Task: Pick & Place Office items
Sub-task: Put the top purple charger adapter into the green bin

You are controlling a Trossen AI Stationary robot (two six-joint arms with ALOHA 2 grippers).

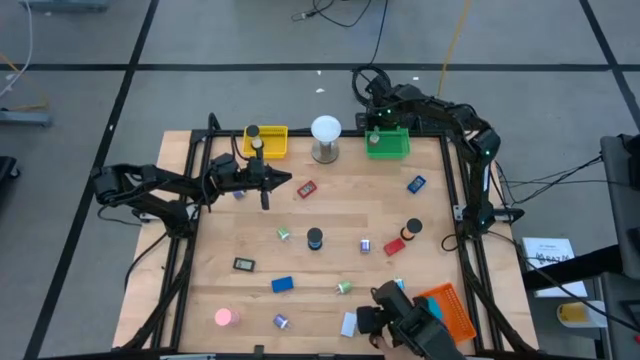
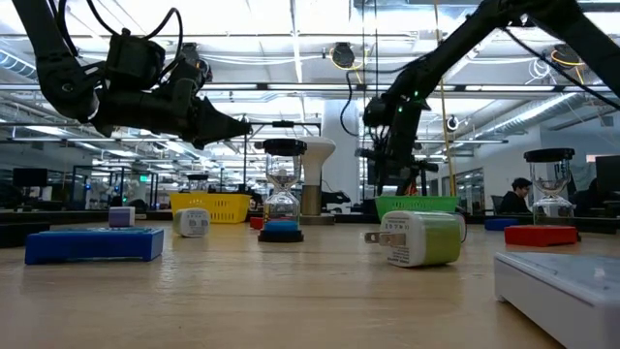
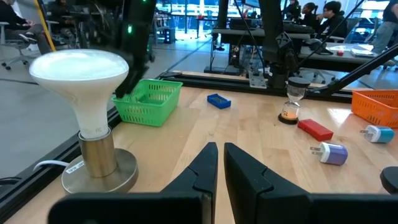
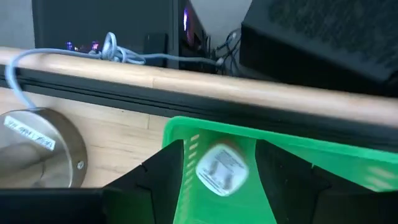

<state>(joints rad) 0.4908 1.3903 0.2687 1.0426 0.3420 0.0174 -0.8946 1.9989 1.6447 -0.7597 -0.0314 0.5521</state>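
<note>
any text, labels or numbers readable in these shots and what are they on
None can be read.
Label on the metal lamp base: print too blurred.
Label on the white item between the right gripper fingers, over the green tray: lines of print, illegible.
White paper beside the table: too small.

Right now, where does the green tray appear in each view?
High view: green tray at the table's far edge, right of centre.
Low view: far back, right of centre.
Left wrist view: beyond the left claw, beside the bulb.
Right wrist view: just past the right claw.
Shared landmark: white bulb on metal stand.
</note>
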